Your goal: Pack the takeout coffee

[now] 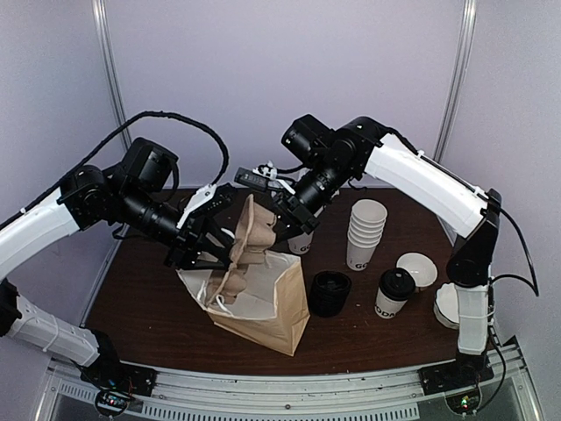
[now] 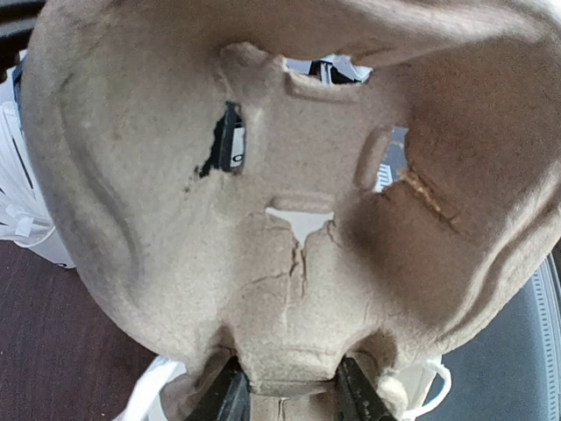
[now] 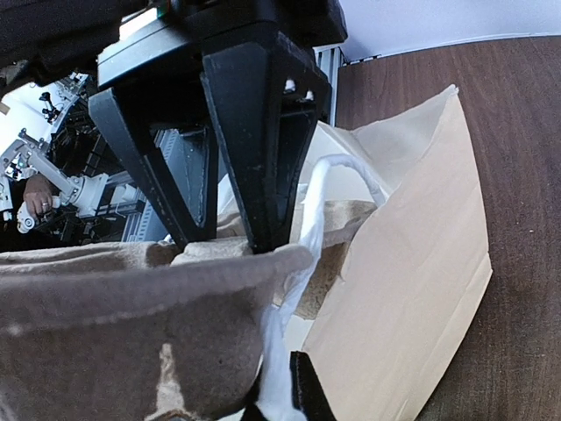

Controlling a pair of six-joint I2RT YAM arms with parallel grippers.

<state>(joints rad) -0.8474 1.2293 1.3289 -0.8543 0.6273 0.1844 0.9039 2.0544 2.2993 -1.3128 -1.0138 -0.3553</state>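
Takeout coffee: white paper cup with a smooth wall tapering toward the base, capped with a glossy black plastic dome lid.
Coffee position: there it sits on the right half of the dark wood-grain table. It is just right of a squat stack of black lids and in front of the stack of white cups. A lidless white cup is close behind it to the right. The lids lie between it and the bag, and neither arm touches it.
Coffee axis: standing upright, long axis vertical, lid pointing up.
Lettering: dark print runs around the cup wall and begins "GOD"; the rest is too small to read.
Cup carrier: moulded pulp, grey-brown and rough-fibred, with rounded wells and cut slots. Hairline cracks and a small tear show near its middle. It is tipped up on edge over the bag mouth.
Left gripper: black fingers pinch the carrier's rim tab from both sides, a firm hold.
Paper bag: tan kraft paper in flat, creased panels, leaning on the table with its mouth open.
Bag handle: white twisted paper cord, looping up from the bag's edge.
Right gripper: jaws closed tight on that white handle at the bag's mouth.
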